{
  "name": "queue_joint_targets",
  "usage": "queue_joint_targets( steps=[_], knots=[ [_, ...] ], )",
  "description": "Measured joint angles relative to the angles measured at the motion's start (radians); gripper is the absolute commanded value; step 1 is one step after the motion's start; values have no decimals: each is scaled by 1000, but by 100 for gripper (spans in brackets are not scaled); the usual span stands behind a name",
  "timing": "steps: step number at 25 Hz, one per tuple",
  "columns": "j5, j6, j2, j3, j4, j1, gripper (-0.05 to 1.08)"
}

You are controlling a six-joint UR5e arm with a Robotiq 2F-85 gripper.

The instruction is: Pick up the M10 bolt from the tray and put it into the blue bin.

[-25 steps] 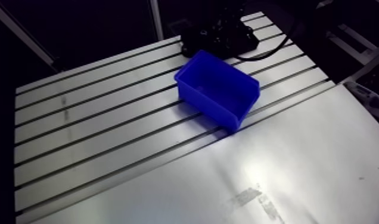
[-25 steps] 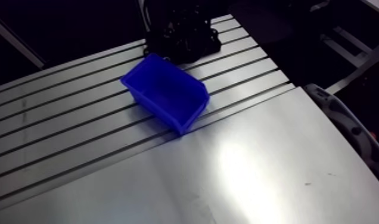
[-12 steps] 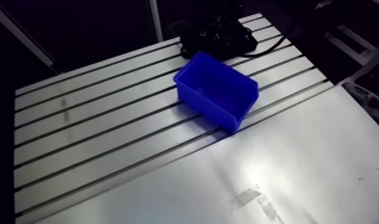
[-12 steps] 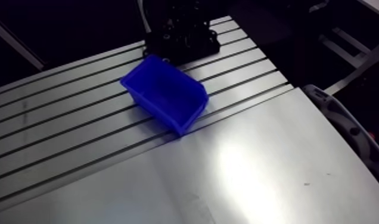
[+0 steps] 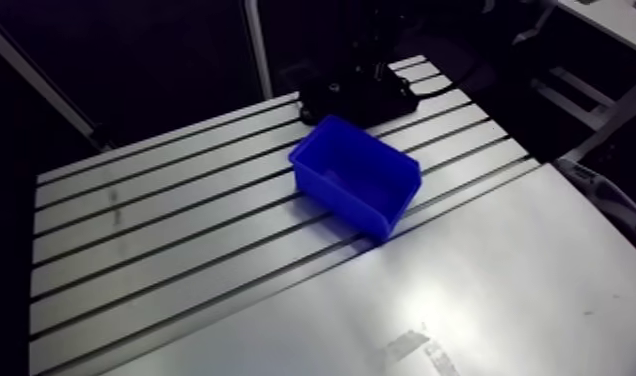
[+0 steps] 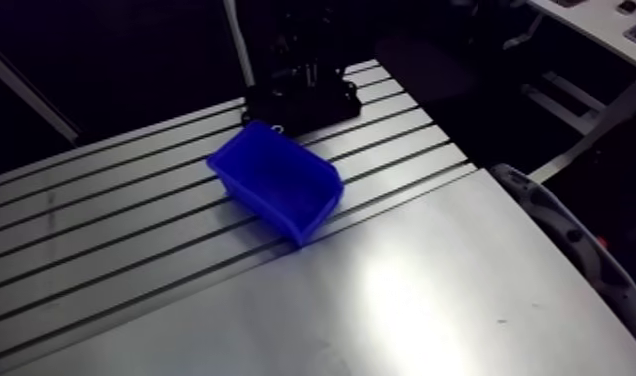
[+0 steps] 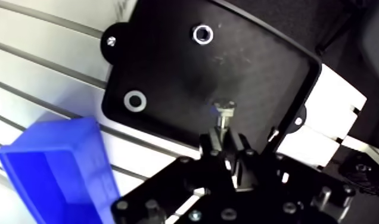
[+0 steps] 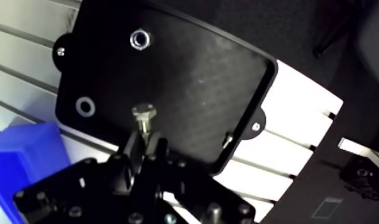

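Wrist view — end effector [image 7: 226, 138], pinching bolt [image 7: 223, 114]

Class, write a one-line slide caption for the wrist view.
Two-finger gripper shut on the silver hex-head bolt over the black tray, blue bin beside.

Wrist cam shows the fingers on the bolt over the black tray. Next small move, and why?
Probably a short straight lift. The gripper looks shut on the shank of the silver hex-head bolt, head poking out ahead of it, over the black flat tray. The blue plastic bin sits beside the tray, so its wall must be cleared before crossing.
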Motion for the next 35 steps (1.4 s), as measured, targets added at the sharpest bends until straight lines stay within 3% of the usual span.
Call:
queue_joint_targets(
  steps=[8, 21, 28, 35],
  knots=[
    [25, -2, -114, 2, 124, -7, 106],
    [27, -71, -337, 51, 323, -20, 104],
    [28, -299, -429, 65, 428, -17, 103],
    [33, -591, -448, 72, 456, 9, 102]
  ],
)
